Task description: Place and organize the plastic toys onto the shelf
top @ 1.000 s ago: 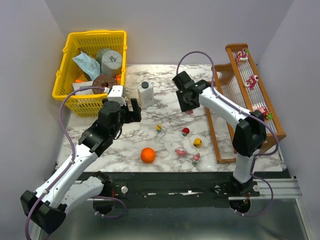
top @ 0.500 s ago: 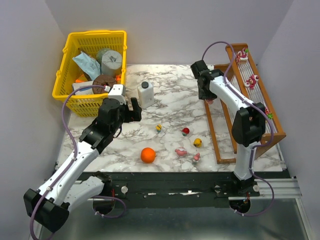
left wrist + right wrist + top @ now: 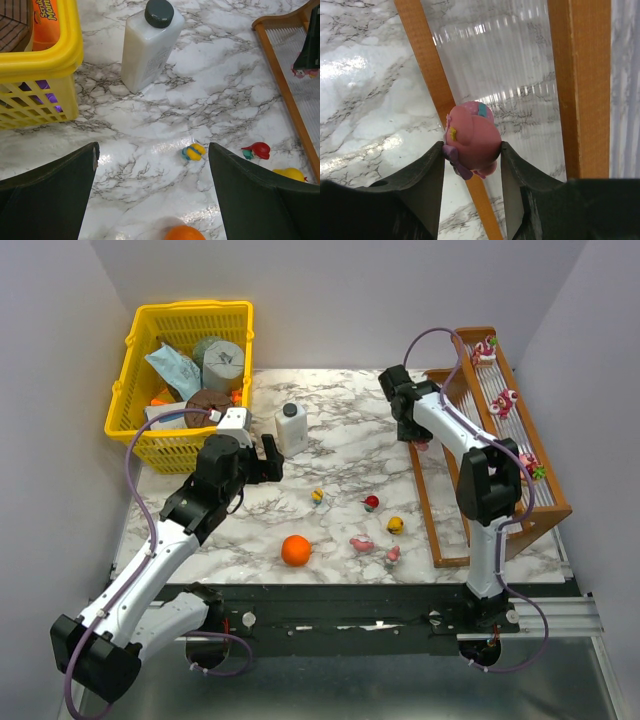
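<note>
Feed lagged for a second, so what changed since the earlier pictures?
The right gripper, shut on a pink toy, carried it right and farther back, to the shelf's low edge. The left gripper stayed open, nearly still; table toys, ball and bottle unmoved.

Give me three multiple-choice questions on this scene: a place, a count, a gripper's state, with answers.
1. Where is the white bottle? A) on the table near the yellow basket B) inside the basket C) on the shelf
2. How many toys rest on the shelf? A) one B) three C) six
3. The right gripper is: A) open and empty B) shut on nothing C) shut on a pink toy
A: it stands on the marble outside the basket. B: three sit along its rightmost tier. C: its fingers pinch the toy over the front rail.
</note>
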Robot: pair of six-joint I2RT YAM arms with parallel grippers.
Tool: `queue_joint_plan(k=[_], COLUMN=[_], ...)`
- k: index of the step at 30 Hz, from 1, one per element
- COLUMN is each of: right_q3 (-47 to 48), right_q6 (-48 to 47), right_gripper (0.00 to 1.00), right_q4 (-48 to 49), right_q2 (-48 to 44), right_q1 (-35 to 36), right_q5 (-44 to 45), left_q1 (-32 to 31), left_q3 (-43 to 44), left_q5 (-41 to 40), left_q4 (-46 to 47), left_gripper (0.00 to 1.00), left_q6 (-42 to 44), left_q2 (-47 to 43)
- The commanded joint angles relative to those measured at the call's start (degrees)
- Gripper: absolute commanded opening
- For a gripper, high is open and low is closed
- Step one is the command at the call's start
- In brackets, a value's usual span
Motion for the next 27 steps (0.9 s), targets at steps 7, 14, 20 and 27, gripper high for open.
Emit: queue_joint_plan(k=[7,14,20,27], right_q3=[4.1,4.1,3.8,4.1], right_q6=[0.4,-0.4,-1.7,-1.2], right_gripper=[0.03,0.04,0.05,0.06], right_q4=[2.9,4.4,6.3,6.5], right_q2=[3.6,3.8,3.9,5.0], right_q1=[-1.3,-1.9,-2.0,-2.0], right_q5=[4.0,5.0,5.3,5.6], left_q1=[0.6,0.9,0.9,1.1], left_q3=[-0.7,-0.8,-0.7,-0.8], left_q5=[1.4,1.2,1.4,1.3], left_q4=[1.5,1.3,1.7,1.6], left_gripper=[0.99,0.99,0.99,0.99], left_q6=[0.7,0.9,0.8,1.0], left_q2=[0.5,0.8,1.0,1.0])
